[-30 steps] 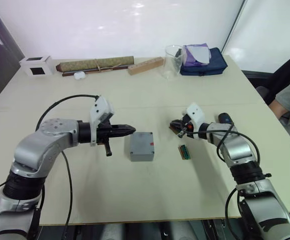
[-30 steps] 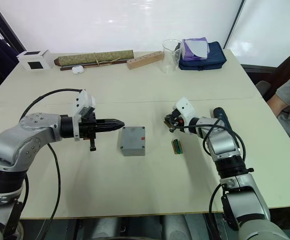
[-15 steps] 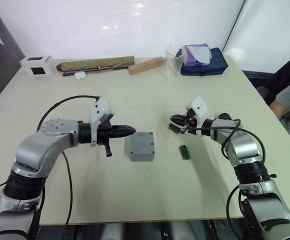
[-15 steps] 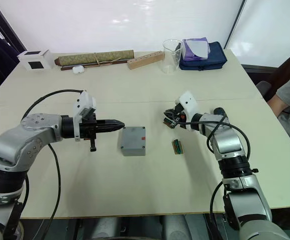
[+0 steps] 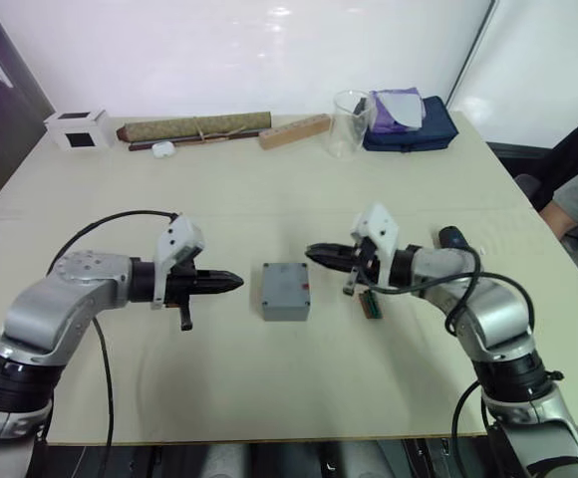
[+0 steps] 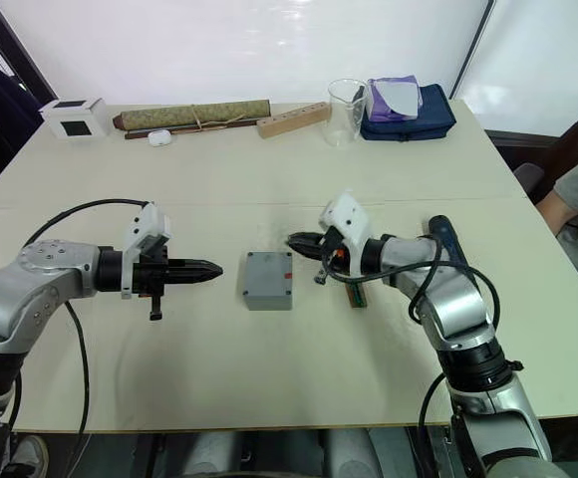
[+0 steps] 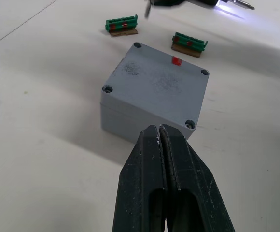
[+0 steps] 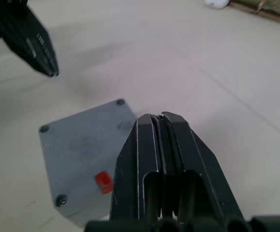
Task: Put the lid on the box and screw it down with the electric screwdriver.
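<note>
Centrally on the surface (image 5: pixel 269 418) sits the box (image 5: pixel 285 303) with the lid (image 7: pixel 157 83) already on it, flanked by the left hand (image 5: pixel 231 282) and right hand (image 5: pixel 317 254), both with fingers pressed together and empty, while the electric screwdriver (image 6: pixel 440 235) lies to the right.

The lid (image 7: pixel 155 84) sits on the box (image 7: pixel 130 123), so the inside of the box is hidden. The electric screwdriver (image 6: pixel 444 235) is mostly behind the right arm. In the left wrist view its lit tip (image 7: pixel 232 4) is in full view near the top right.
</note>
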You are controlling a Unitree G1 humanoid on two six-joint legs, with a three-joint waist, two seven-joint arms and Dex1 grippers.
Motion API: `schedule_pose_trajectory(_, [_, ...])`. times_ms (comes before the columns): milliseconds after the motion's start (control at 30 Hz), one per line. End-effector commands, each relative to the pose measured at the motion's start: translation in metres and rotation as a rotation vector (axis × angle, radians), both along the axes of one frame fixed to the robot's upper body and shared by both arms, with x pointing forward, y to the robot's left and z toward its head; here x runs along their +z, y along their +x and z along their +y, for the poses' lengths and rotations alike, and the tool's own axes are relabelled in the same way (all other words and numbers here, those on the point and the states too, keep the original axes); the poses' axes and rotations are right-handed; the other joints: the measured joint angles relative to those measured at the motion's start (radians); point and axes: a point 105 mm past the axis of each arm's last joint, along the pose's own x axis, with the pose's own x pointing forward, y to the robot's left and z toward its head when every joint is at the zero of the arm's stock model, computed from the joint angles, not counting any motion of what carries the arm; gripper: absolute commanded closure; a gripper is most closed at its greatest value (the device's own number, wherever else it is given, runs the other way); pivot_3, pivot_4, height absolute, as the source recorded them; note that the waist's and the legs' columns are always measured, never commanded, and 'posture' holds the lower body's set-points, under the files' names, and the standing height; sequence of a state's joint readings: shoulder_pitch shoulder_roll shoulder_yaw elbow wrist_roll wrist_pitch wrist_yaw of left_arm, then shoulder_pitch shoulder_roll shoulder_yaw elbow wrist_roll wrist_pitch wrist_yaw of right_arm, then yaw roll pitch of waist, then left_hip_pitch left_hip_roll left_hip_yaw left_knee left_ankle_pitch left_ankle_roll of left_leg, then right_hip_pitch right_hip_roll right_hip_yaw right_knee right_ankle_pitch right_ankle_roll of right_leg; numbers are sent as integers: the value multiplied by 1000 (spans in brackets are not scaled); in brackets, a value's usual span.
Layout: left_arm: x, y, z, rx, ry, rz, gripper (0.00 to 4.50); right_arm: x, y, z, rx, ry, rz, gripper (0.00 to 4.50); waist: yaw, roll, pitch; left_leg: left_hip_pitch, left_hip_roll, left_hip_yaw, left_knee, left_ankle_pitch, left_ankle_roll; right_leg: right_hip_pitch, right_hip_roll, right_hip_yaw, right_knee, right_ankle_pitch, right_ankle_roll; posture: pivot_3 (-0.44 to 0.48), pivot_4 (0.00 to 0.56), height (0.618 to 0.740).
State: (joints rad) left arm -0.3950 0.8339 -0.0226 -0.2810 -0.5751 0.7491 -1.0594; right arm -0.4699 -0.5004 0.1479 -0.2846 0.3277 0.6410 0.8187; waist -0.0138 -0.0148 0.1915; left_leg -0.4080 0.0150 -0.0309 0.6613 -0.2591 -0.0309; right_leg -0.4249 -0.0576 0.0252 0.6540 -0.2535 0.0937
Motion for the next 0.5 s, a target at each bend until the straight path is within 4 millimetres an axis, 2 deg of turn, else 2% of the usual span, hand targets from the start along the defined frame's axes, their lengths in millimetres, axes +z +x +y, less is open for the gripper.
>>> schedule_pose_trajectory(33, [9, 1, -2, 2, 5, -64, 4500, 3, 1, 0, -9, 6, -29, 4402, -1, 0, 0, 0, 0, 0, 0, 0, 0, 0, 0, 0, 0, 0, 0, 0, 150, 740])
schedule_pose_trajectory(200, [8, 0, -4, 2, 7, -65, 4500, -3, 3, -2, -15, -9, -20, 4402, -3, 0, 0, 0, 0, 0, 0, 0, 0, 0, 0, 0, 0, 0, 0, 0, 150, 740])
schedule_pose_trajectory(500, [4, 1, -8, 1, 11, -69, 4500, -1, 7, 4, -13, 10, -24, 4402, -2, 0, 0, 0, 0, 0, 0, 0, 0, 0, 0, 0, 0, 0, 0, 0, 150, 740])
